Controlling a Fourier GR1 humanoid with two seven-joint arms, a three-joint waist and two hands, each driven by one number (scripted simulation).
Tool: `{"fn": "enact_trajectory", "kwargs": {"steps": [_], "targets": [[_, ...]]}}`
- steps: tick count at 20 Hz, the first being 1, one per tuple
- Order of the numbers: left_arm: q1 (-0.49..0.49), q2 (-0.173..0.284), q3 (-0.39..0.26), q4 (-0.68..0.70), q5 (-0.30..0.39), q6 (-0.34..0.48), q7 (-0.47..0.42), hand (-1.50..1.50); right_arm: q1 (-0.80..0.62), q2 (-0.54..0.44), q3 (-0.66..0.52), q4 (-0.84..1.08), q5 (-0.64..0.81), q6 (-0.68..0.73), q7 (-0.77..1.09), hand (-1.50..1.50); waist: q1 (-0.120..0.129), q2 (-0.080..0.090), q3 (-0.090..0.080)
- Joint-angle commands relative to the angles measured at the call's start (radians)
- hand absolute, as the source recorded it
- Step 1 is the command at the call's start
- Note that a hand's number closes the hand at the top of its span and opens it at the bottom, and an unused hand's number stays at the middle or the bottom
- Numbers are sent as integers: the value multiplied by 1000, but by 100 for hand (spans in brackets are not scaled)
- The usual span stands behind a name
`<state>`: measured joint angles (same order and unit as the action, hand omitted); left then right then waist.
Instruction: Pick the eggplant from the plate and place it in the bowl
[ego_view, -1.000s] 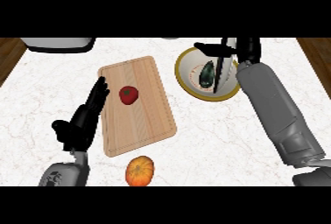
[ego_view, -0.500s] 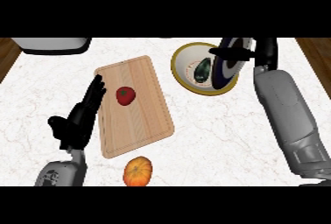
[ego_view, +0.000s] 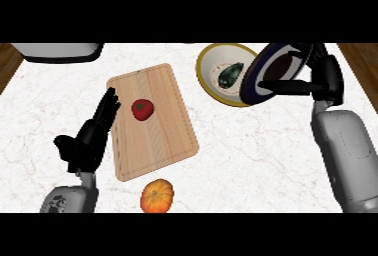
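A dark green eggplant (ego_view: 230, 74) lies inside a yellow-rimmed, white-bottomed dish (ego_view: 210, 82) at the back of the counter. Just to its right a dark blue dish (ego_view: 267, 73) stands tilted on edge, overlapping the yellow rim. My right hand (ego_view: 316, 76) is curled round this blue dish, thumb across its lower face and fingers over its top edge. The eggplant is not in either hand. My left hand (ego_view: 91, 133) rests open, fingers straight, along the left edge of the cutting board.
A wooden cutting board (ego_view: 159, 142) lies mid-counter with a red tomato (ego_view: 142, 109) on it. An orange fruit (ego_view: 157, 196) sits near the front edge. A pale container (ego_view: 59, 50) stands at the back left. Brown wood borders the marble on both sides.
My right hand has shifted right, and the dark blue dish has tipped up and away from the yellow-rimmed dish. The left hand has stayed put.
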<state>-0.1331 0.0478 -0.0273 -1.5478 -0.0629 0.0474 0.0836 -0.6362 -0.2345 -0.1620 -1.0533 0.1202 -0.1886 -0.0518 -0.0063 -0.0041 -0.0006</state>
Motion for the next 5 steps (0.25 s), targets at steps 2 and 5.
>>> {"fn": "enact_trajectory", "kwargs": {"steps": [2, 5], "targets": [[-6, 36, 25, -52, 31, -41, 61, 0, 117, -13, -11, -91, -47, 63, -42, -150, 6, 3, 1], [-23, -19, -6, 26, -27, 19, -32, 0, 147, -33, -17, -108, -54, 90, -42, -150, 6, 4, 1]]}}
